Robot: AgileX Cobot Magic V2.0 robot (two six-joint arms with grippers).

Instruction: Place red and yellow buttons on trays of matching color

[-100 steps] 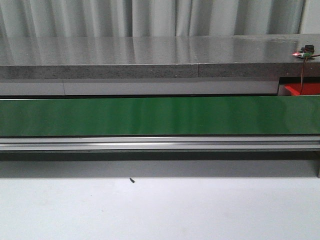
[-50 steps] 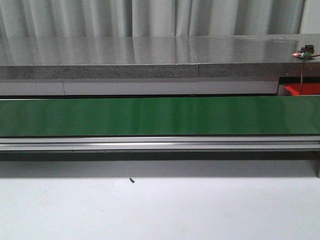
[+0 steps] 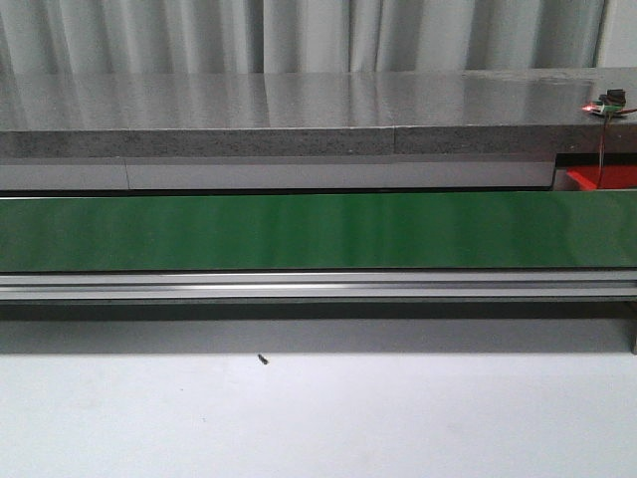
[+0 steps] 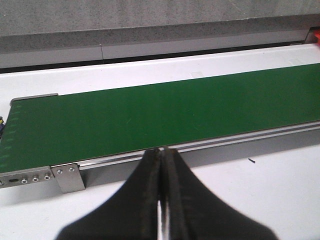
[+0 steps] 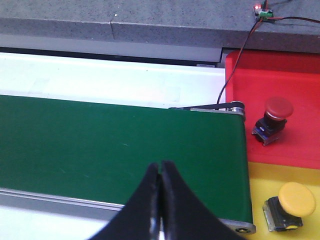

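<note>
In the right wrist view a red button (image 5: 272, 120) lies on the red tray (image 5: 295, 75), and a yellow button (image 5: 290, 206) lies on the yellow tray (image 5: 260, 180), both just past the end of the green belt (image 5: 115, 145). My right gripper (image 5: 160, 164) is shut and empty over the belt's near edge, well to the side of both buttons. My left gripper (image 4: 161, 149) is shut and empty by the belt rail (image 4: 225, 145). A sliver of the red tray (image 3: 602, 177) shows in the front view; neither gripper shows there.
The green belt (image 3: 318, 231) spans the front view, with a grey stone ledge (image 3: 299, 115) behind it and white table (image 3: 318, 418) in front. A small circuit board with a lit red light (image 5: 263, 11) sits on the ledge; its wire (image 5: 240, 60) drops to the belt's end roller.
</note>
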